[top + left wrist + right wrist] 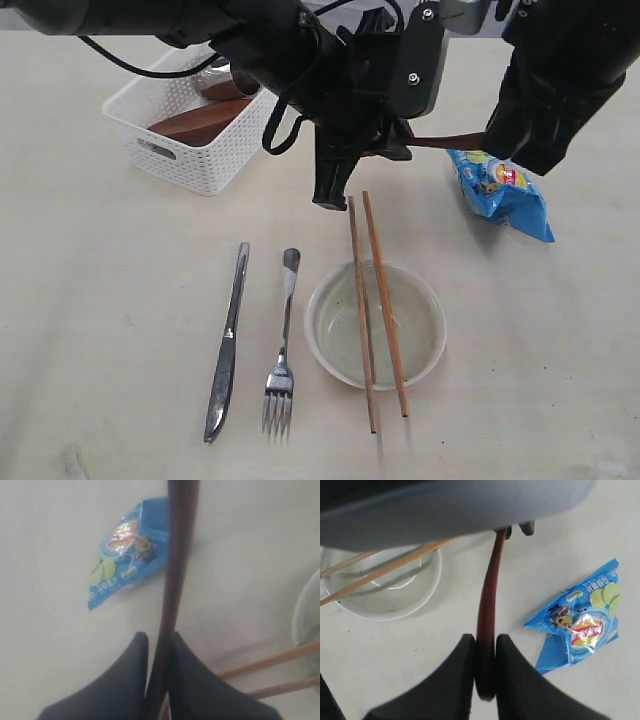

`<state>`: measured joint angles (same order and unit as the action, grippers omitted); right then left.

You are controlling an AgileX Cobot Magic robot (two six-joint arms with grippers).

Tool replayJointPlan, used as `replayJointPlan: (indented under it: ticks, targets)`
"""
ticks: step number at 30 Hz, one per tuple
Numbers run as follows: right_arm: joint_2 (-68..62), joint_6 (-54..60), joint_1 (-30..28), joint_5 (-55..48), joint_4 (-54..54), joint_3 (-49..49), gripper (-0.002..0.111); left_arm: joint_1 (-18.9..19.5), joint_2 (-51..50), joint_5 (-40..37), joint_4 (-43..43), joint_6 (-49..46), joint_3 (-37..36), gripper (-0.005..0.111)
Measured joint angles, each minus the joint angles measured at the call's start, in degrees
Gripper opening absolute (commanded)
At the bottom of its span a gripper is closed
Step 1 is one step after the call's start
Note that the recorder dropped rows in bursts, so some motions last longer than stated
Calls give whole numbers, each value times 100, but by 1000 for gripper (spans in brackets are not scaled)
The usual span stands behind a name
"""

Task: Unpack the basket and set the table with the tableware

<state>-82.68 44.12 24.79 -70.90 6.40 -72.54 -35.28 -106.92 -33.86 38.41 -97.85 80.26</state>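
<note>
– Left gripper (pixel 159 640) is pinched shut on the spoon (pixel 172 570), one pad on each side of the shaft. Right gripper (pixel 485 645) is clamped on the spoon's other end. Both arms hold it in mid-air.
– Handover?
– My read, yes. The spoon hangs over the table (pixel 100 300), between the basket (pixel 215 165) and the snack bag (pixel 505 190), just past the far tips of the chopsticks (pixel 362 320). It touches nothing but the fingers.
– Progress?
– Laid out so far: knife (pixel 226 345) and fork (pixel 283 345) side by side next to the bowl (pixel 335 330), chopsticks resting across the bowl rim. To do: place the spoon. The saucer (pixel 200 122) sits tilted in the basket. Something else is behind it, mostly hidden by the arm, and I can't tell what it is. I'd call it past halfway.
– Materials?
– Spoon: dark red-brown wood, slim, slightly curved shaft, smooth.
Chopsticks: pale wood, thin, straight. They probably roll easily.
Knife and fork: polished steel, flat.
Bowl: cream, round, glossy inside.
Saucer: brown, round, slight sheen.
Basket: white plastic, rectangular, perforated weave-look walls, slot handle.
Snack bag: blue crinkly foil, not tableware, lying well apart from the bowl.
Table: pale beige, matte, faint grain.
</note>
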Motion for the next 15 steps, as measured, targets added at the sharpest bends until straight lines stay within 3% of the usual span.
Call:
replayJointPlan:
  ticks: [2, 4, 7, 11, 15]
  targets:
    - [0, -87, 0, -9, -25, 0, 24, 0, 0, -33, 0, 103, 0, 0]
    - [0, -236, 0, 51, -77, 0, 44, -14, -4, -103, 47, 241, 0, 0]
    - [0, -671, 0, 85, -254, 0, 63, -53, -4, -114, 210, 434, 0, 0]
    - [184, -1332, 0, 85, -640, 0, 62, -53, -4, -114, 259, 844, 42, 0]
    - [553, -1918, 0, 104, -1092, 0, 45, -53, -4, -281, 259, 1663, 332, 0]
